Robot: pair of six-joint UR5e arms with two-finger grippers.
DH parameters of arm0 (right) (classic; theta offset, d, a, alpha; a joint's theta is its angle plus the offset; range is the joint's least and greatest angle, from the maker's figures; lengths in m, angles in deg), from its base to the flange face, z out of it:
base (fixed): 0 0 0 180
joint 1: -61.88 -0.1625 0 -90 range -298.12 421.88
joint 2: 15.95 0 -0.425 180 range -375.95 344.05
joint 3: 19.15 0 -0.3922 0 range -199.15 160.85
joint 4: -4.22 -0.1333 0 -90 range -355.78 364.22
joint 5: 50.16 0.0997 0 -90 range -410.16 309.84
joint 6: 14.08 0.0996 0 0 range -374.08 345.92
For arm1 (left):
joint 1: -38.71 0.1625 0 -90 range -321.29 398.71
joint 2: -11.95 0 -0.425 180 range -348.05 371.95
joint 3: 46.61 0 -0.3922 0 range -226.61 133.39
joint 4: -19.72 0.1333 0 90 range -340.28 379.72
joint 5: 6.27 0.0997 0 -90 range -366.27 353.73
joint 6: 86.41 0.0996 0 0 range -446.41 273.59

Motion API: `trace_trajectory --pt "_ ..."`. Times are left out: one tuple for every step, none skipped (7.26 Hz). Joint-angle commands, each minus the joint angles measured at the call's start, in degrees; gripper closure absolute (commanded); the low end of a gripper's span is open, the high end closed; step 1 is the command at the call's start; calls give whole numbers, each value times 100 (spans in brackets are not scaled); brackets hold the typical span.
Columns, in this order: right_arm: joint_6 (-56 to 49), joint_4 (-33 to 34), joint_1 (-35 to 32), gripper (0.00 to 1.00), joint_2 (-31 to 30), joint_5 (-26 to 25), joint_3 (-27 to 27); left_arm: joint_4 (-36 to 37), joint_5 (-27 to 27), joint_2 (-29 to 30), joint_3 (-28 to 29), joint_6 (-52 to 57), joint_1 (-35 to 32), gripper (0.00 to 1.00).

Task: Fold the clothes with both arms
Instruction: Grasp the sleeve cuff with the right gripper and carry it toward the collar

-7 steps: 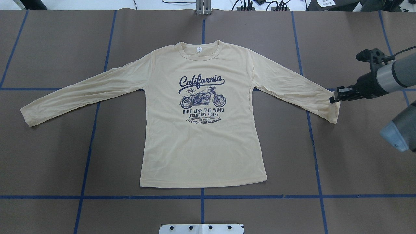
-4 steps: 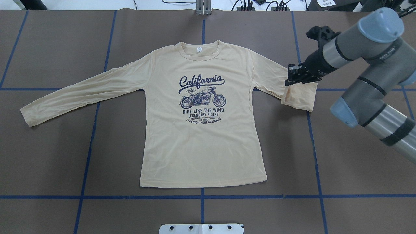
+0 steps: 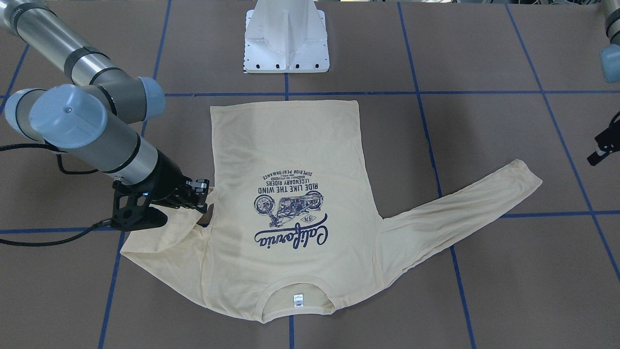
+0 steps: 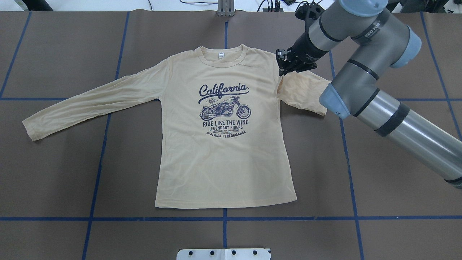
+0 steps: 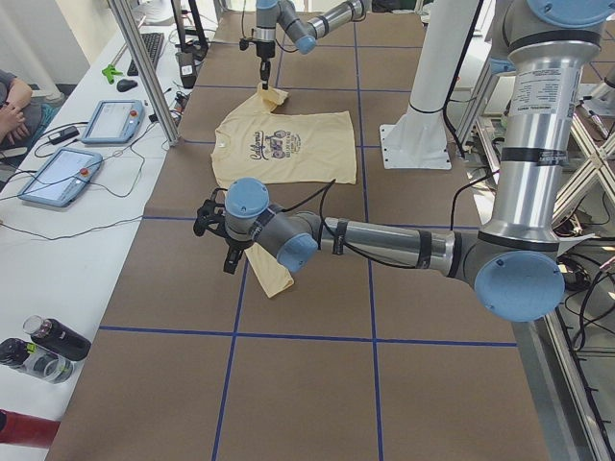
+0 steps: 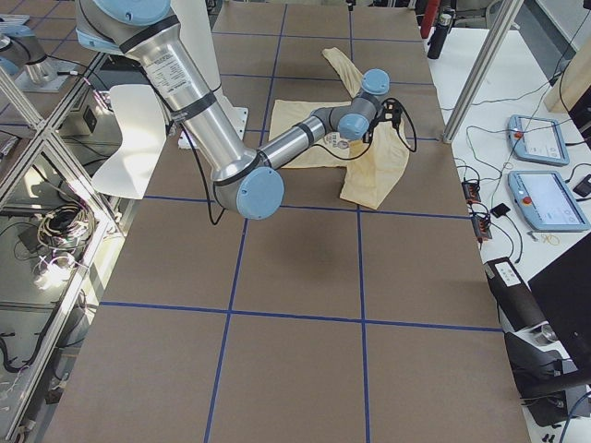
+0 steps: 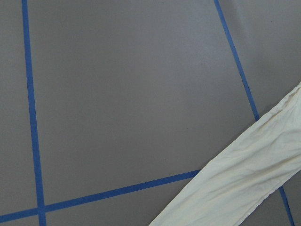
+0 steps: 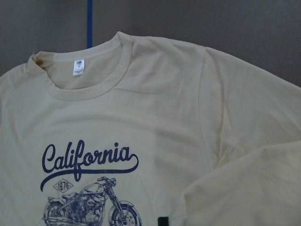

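The cream-yellow long-sleeved T-shirt lies flat and print-up on the table, collar at the far side; it also shows in the front-facing view. My right gripper is shut on the right sleeve's cuff and holds it over the shirt's right shoulder, so that the right sleeve is doubled back on itself. In the front-facing view this gripper is on the left. The left sleeve lies stretched out. My left gripper shows only partly at the frame edge, apart from the left cuff; I cannot tell its state.
The white pedestal base stands at the table's near edge behind the shirt's hem. Blue tape lines cross the brown table. In the exterior left view a side bench holds tablets and bottles.
My right gripper has carried the right cuff from the far right inward to the shirt's shoulder. The sleeve has folded over itself. The left sleeve and body have not moved.
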Motion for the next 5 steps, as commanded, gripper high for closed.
trace_trajectory --pt "70 -10 314 100 711 -506 522 -2 9 0 62 1 0 0" --pt "79 -28 542 100 1036 -805 785 7 18 -9 62 9 0 0" --pt "79 -28 666 100 1474 -1051 1136 -2 36 -9 106 44 0 0" --pt "79 -28 754 100 1731 -1211 1305 -2 44 -17 106 45 -9 0" --pt "79 -28 877 100 2047 -1552 1550 7 53 -9 106 45 -9 0"
